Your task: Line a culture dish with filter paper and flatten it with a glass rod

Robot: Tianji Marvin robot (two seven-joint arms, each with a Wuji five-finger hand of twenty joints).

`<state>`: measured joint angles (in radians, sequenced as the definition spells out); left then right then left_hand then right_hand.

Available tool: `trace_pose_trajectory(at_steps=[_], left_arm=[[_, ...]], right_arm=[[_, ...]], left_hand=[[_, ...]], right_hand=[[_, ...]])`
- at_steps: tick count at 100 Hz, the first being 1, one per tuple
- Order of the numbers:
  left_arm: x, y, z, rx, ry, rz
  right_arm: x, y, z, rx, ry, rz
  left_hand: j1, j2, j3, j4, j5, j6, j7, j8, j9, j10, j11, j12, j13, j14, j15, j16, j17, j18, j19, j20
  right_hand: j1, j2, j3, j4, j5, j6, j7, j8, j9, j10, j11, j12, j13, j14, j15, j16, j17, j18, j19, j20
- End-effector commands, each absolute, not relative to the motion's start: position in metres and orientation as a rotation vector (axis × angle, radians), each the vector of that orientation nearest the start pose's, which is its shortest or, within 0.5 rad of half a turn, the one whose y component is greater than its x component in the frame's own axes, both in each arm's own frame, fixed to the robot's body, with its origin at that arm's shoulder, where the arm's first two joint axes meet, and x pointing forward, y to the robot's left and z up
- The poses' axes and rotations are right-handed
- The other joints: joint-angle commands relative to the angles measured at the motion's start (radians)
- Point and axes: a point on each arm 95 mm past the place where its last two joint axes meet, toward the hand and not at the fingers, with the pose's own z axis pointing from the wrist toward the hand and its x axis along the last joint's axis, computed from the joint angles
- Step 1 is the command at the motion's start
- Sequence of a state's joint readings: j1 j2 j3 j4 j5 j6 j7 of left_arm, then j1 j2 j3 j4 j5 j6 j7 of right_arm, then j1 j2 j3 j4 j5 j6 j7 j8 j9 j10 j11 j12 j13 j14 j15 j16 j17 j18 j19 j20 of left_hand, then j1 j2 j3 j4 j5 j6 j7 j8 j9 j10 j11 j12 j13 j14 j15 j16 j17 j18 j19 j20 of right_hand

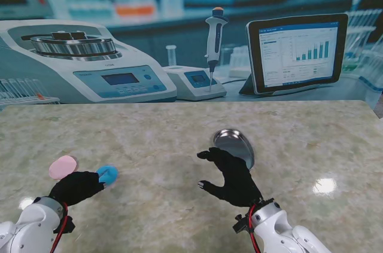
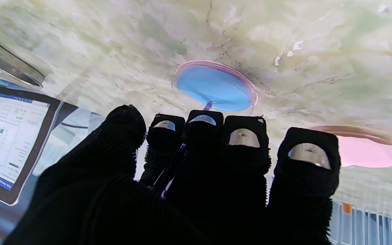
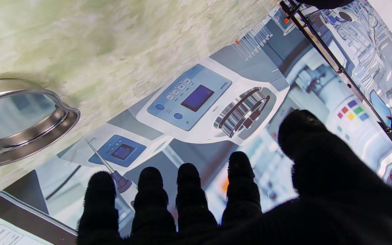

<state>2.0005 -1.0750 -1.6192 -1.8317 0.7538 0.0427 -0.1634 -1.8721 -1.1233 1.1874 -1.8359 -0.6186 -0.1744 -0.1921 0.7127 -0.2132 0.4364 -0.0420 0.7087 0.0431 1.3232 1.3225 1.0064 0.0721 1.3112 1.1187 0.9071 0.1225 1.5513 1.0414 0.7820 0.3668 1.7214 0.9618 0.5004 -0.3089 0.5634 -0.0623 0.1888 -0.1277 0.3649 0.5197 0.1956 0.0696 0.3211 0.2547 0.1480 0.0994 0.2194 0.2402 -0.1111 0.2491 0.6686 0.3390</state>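
Left hand (image 2: 196,163) clenched on a thin glass rod (image 2: 208,105), tip over the culture dish (image 2: 216,85) with blue filter paper, left of centre. Right hand (image 1: 230,175) empty, fingers spread (1 steel tray (image 1: 234,143) beside it). Recommend light, level presses from the paper's centre outward.

Pale green-veined marble table (image 1: 179,127) under glossy overhead glare — behind it, a printed laboratory backdrop (image 1: 119,2).
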Motion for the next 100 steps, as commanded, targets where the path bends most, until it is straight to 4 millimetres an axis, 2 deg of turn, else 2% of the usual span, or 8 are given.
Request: trace_pose_trajectory(at_steps=[1, 20, 62, 100], left_arm=[[0.308, 0.11, -0.339, -1.708, 1.326, -1.294], [0.307, 0.108, -0.335, -1.689, 1.322, -1.312], [0.275, 0.115, -0.324, -1.652, 1.349, -1.305], [0.278, 0.111, -0.334, -1.694, 1.368, -1.268]], right_arm=[[0.295, 0.059, -0.328, -1.855, -1.484, -2.471], [0.295, 0.059, -0.327, -1.855, -1.484, -2.472], [0.295, 0.057, -0.327, -1.855, -1.478, -2.48], [0.295, 0.057, -0.327, -1.859, -1.476, -2.482]], left_hand=[[-0.014, 0.007, 0.03, 0.015, 0.02, 0.09, 0.061, 0.03, 0.035, -0.071, 0.059, -0.002, 0.039, -0.087, 0.05, -0.008, 0.021, -0.012, 0.121, -0.026], [-0.015, 0.006, 0.032, 0.014, 0.021, 0.09, 0.062, 0.03, 0.034, -0.07, 0.06, -0.001, 0.039, -0.087, 0.05, -0.008, 0.021, -0.012, 0.121, -0.027], [-0.013, 0.011, 0.027, 0.015, 0.019, 0.088, 0.061, 0.03, 0.034, -0.072, 0.06, -0.001, 0.039, -0.088, 0.05, -0.008, 0.023, -0.015, 0.122, -0.027], [-0.011, 0.013, 0.02, 0.017, 0.018, 0.086, 0.061, 0.031, 0.035, -0.076, 0.059, -0.002, 0.041, -0.091, 0.051, -0.009, 0.027, -0.019, 0.126, -0.03]], right_hand=[[0.003, 0.027, -0.014, 0.02, -0.031, -0.017, 0.001, 0.012, -0.02, -0.028, -0.008, 0.006, -0.034, -0.034, -0.031, -0.014, -0.011, -0.022, 0.017, 0.017], [0.004, 0.027, -0.014, 0.02, -0.031, -0.017, 0.001, 0.012, -0.02, -0.027, -0.008, 0.006, -0.033, -0.034, -0.03, -0.014, -0.01, -0.022, 0.017, 0.017], [0.003, 0.027, -0.014, 0.02, -0.031, -0.016, 0.0, 0.012, -0.021, -0.027, -0.009, 0.005, -0.034, -0.034, -0.031, -0.014, -0.011, -0.022, 0.018, 0.017], [0.004, 0.027, -0.015, 0.02, -0.031, -0.016, 0.0, 0.012, -0.021, -0.027, -0.009, 0.005, -0.034, -0.035, -0.031, -0.014, -0.011, -0.022, 0.018, 0.017]])
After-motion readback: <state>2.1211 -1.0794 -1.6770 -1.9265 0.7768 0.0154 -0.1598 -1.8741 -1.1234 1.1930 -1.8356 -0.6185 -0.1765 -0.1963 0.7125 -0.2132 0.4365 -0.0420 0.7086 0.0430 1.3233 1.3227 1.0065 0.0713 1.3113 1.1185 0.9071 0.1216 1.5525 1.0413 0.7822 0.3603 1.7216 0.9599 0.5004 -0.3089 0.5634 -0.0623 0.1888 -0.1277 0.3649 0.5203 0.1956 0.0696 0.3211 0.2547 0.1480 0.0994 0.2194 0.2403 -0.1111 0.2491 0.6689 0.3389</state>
